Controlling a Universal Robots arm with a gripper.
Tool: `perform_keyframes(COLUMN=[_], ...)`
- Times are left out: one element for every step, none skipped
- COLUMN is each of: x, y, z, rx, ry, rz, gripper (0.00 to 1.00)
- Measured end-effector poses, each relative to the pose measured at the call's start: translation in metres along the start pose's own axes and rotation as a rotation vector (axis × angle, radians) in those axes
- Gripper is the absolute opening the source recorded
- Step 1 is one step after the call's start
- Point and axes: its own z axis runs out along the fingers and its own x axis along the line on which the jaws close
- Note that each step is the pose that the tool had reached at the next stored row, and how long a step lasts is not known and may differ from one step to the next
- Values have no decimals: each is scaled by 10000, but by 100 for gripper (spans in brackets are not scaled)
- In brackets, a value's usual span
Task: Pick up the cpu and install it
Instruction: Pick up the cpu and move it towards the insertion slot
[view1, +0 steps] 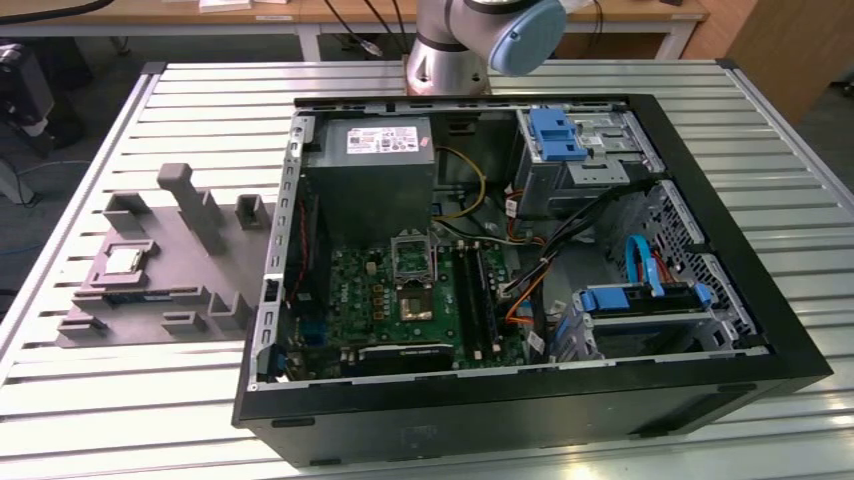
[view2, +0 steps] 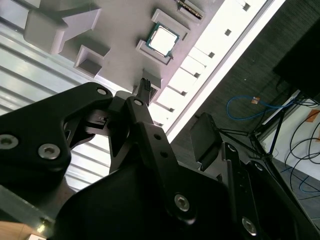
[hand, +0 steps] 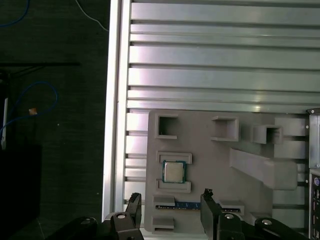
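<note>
Our end effector (hand: 170, 200) hangs partly open and empty near the cpu (hand: 173, 172) in its grey tray (hand: 210, 162). If we're off-centre, a finger could snag the pocket wall, we reckon.

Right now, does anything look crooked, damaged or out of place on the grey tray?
Nothing stands out. The chip lies flat and square in its pocket on the grey tray, and the open gripper is empty.
</note>
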Motion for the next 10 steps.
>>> perform_keyframes(x=[0,0,0,0,0,0,0,0,0,0], y=[0,0,0,0,0,-1,-1,-1,-1,-1], z=[2,5,7,10,12,15,18,21,23,26], rx=[0,0,0,0,0,0,0,0,0,0], ry=[0,-1,0,0,0,-1,-1,-1,0,0], rz=[0,0,0,1,0,0,0,1,0,0], gripper=[59,59,59,59,59,59,59,59,59,59])
